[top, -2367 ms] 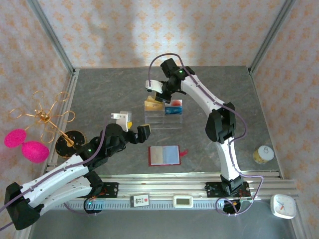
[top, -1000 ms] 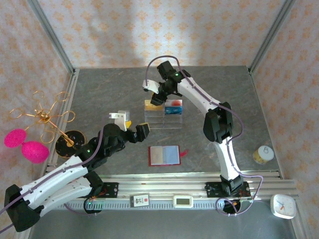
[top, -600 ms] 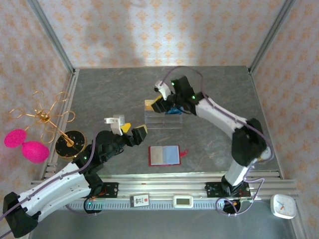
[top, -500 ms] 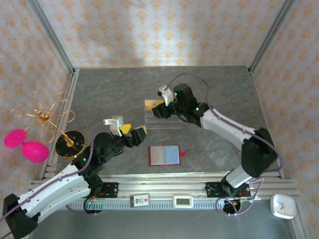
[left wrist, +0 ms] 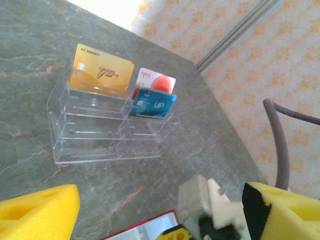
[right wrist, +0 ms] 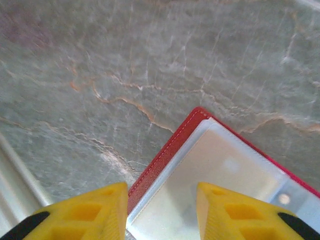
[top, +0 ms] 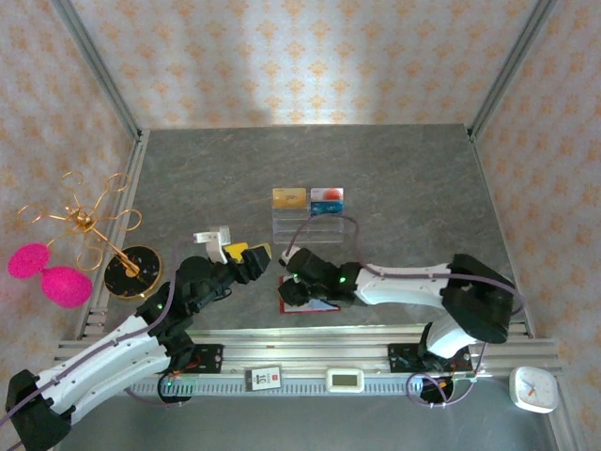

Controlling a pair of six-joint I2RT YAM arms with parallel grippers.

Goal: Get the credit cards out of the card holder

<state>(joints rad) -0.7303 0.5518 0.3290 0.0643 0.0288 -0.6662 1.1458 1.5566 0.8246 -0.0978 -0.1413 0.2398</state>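
Card holder (right wrist: 225,165) lies open; I judge some cards already out; right fingers (right wrist: 80,210) half-open over its corner, left fingers (left wrist: 35,210) wide, both empty.

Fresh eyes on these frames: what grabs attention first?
The right tool, jaws apart, sits low over a corner of the open red card holder at the near middle of the table. Behind it stands a clear acrylic stand showing a gold card and a blue card. Beyond the left edge are bright pink pom-poms.
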